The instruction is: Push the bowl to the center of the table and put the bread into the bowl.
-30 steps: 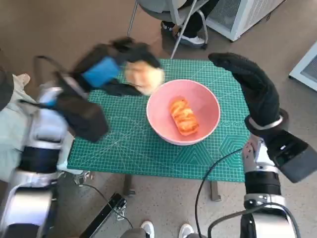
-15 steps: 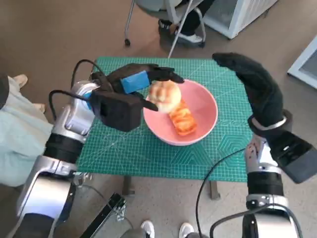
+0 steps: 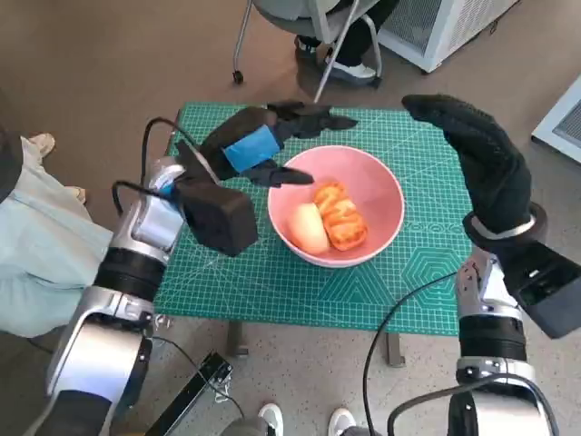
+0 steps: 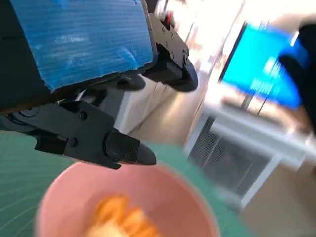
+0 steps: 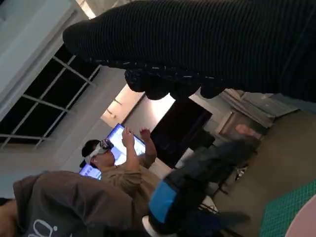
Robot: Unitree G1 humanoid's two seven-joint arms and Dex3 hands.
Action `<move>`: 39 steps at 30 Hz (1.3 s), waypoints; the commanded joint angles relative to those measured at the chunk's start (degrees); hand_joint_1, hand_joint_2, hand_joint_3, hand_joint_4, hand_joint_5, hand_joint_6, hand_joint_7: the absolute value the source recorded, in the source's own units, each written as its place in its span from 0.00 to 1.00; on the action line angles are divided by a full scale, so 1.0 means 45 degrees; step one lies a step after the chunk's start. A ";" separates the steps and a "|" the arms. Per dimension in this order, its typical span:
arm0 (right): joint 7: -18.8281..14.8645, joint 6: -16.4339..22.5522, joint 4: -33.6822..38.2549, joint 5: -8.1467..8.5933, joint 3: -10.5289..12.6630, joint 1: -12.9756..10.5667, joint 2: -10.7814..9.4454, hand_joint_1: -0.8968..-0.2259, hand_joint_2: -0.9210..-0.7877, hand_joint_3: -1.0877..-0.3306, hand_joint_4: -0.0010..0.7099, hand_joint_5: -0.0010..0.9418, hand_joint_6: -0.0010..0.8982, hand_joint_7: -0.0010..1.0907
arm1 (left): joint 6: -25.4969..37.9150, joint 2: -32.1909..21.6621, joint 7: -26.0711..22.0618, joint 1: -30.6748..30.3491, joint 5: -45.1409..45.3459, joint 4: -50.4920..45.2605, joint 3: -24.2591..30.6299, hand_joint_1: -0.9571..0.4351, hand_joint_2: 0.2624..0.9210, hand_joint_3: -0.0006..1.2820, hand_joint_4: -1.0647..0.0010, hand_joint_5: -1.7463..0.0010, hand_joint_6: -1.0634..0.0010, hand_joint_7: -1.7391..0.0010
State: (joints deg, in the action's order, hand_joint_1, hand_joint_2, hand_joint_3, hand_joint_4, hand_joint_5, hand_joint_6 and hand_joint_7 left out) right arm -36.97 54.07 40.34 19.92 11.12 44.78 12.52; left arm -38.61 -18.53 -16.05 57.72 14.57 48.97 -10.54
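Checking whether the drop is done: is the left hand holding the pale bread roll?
No. The left hand hovers with fingers apart over the pink bowl, and the pale roll lies inside it.

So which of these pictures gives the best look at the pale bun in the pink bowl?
The head view: the pale bun lies whole in the pink bowl, beside the orange bread. The left wrist view shows only a blurred pale scrap at the picture's edge. The right wrist view shows just a sliver of bowl rim, no bun.

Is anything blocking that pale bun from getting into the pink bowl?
Nothing visible does: the pale bun already lies inside the pink bowl, beside an orange pastry. The left hand hovers empty over the bowl's rim.
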 commanded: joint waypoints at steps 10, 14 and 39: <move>0.3091 -0.0475 -0.0672 -0.1346 0.0214 -0.0169 -0.0631 0.40 0.00 0.45 0.40 0.01 0.03 0.71 | -0.0344 0.2160 0.0590 -0.1366 -0.3231 -0.0826 0.2087 0.39 1.00 0.19 0.50 0.99 0.64 0.82; 0.3612 -0.0858 -0.1219 -0.1587 0.0078 -0.0230 -0.0710 0.42 0.00 0.44 0.40 0.01 0.05 0.71 | -0.0259 0.2589 0.0468 -0.2019 -0.3984 -0.2090 0.2366 0.38 1.00 0.20 0.55 1.00 0.69 0.82; 0.4529 -0.1380 -0.1646 -0.2735 -0.0471 0.0084 -0.0395 0.42 0.00 0.43 0.42 0.01 0.06 0.66 | 0.1358 0.3167 0.0848 -0.4662 -0.4621 -0.6793 0.2661 0.41 1.00 0.22 0.66 1.00 0.97 0.54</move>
State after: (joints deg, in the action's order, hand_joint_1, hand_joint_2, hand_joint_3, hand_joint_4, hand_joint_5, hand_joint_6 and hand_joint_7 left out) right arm -17.16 48.41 31.98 8.58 9.37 45.17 10.33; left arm -33.01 -4.05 -12.69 37.41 -6.56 19.66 1.02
